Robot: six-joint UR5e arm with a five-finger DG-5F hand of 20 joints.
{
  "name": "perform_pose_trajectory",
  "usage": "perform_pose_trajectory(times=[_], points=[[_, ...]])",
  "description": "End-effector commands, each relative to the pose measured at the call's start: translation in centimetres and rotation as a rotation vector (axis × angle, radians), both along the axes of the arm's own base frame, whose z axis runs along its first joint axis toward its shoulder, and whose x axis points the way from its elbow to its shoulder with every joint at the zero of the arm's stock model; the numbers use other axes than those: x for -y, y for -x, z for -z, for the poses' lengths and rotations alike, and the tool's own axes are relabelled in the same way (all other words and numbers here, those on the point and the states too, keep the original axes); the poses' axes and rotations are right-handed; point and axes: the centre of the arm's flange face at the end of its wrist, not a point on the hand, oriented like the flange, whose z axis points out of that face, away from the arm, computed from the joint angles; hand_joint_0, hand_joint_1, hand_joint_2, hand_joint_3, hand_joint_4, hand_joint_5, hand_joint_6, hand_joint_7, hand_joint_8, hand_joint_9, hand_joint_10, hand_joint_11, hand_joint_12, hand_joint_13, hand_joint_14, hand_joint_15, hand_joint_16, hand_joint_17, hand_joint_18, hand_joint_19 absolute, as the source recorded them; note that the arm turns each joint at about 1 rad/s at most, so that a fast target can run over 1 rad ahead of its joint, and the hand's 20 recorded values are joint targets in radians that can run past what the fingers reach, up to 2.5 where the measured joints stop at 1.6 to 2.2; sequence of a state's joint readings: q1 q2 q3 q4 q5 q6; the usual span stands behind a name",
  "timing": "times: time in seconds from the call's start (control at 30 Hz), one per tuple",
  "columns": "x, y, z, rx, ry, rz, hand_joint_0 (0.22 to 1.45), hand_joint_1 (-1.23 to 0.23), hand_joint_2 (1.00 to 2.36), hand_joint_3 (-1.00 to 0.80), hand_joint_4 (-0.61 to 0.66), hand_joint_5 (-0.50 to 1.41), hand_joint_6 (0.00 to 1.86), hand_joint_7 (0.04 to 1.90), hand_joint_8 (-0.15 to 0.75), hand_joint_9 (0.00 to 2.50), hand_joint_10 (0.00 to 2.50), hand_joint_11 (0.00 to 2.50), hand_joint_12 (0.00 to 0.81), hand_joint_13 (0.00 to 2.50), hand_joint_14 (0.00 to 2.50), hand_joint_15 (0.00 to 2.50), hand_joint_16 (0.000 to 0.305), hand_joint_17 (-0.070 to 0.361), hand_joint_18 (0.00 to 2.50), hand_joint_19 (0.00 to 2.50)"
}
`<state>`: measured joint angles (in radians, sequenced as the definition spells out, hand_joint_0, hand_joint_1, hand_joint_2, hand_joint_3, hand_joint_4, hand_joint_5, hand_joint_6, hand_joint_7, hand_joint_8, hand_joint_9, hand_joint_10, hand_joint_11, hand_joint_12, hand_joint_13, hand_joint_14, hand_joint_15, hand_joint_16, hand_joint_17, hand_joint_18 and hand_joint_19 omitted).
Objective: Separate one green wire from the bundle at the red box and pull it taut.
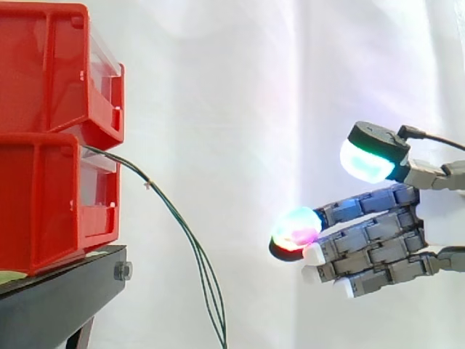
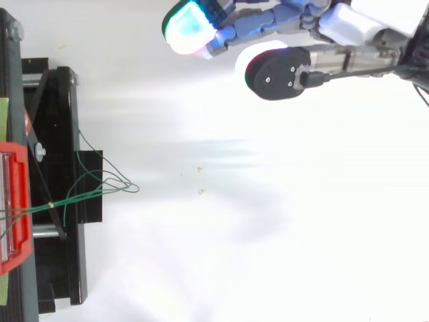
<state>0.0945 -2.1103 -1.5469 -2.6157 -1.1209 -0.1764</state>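
Blk stand [image 1: 58, 305] at lower left w/ bolt [image 1: 123, 271] on its end; white curtain [image 1: 240, 109] behind

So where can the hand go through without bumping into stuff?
There is open room between the green wires and the hand, in front of the white curtain. It gets crowded at the red bins and black stand, where the wires bunch and loop.
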Motion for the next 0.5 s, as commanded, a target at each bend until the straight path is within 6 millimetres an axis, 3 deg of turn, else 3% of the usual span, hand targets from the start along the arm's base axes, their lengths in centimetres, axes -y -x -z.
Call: perform_pose_trajectory(times=[0.0,0.03,0.3,0.47], points=[[-0.8,-0.8,1.7,0.010,0.003,0.001,0.51,-0.58,1.00,-0.45,0.24,-0.19,0.50,0.73,0.243,0.62,0.01,0.20,0.334,0.42,0.00,0.12,0.045,0.102,0.41,0.35],[-1.2,-1.5,3.1,0.012,-0.003,-0.003,0.51,-0.58,1.00,-0.45,0.24,-0.19,0.50,0.74,0.244,0.62,0.01,0.19,0.335,0.42,0.00,0.12,0.045,0.102,0.41,0.35],[-2.3,-4.5,4.2,0.039,-0.029,-0.017,0.51,-0.58,1.01,-0.44,0.24,-0.19,0.50,0.74,0.245,0.63,0.01,0.20,0.334,0.43,0.00,0.13,0.045,0.102,0.42,0.34],[-2.8,-6.8,6.6,0.048,-0.057,-0.038,0.51,-0.58,1.00,-0.45,0.24,-0.19,0.50,0.74,0.245,0.63,0.01,0.21,0.334,0.43,0.01,0.13,0.045,0.102,0.42,0.34]])
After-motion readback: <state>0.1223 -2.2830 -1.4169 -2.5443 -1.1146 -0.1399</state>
